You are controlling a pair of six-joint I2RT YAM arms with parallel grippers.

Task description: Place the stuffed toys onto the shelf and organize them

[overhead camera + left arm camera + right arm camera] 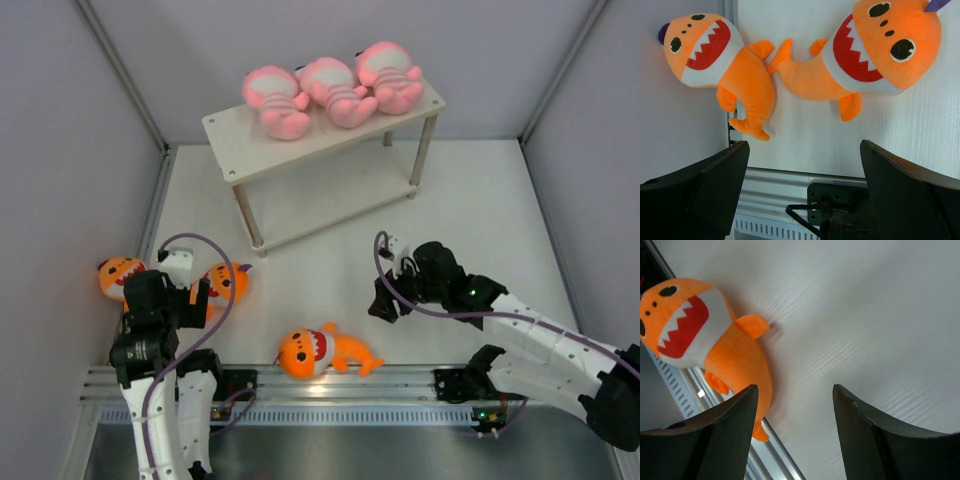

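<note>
Three pink toys [275, 102] [336, 90] [390, 76] lie in a row on the top tier of the pale wood shelf [232, 138]. Three orange sharks lie on the table: one at the far left [118, 277], one beside it [230, 282], one near the front rail [320, 352]. My left gripper [170, 305] hangs open and empty between the two left sharks, which show in the left wrist view [720, 65] [865, 55] ahead of the gripper [805, 170]. My right gripper [385, 306] is open and empty, to the right of the front shark [705, 345], above the table [795, 390].
The shelf's lower tier [330, 205] holds nothing that I can see. Grey walls close in the left, right and back sides. A metal rail [400, 375] runs along the near table edge by the arm bases.
</note>
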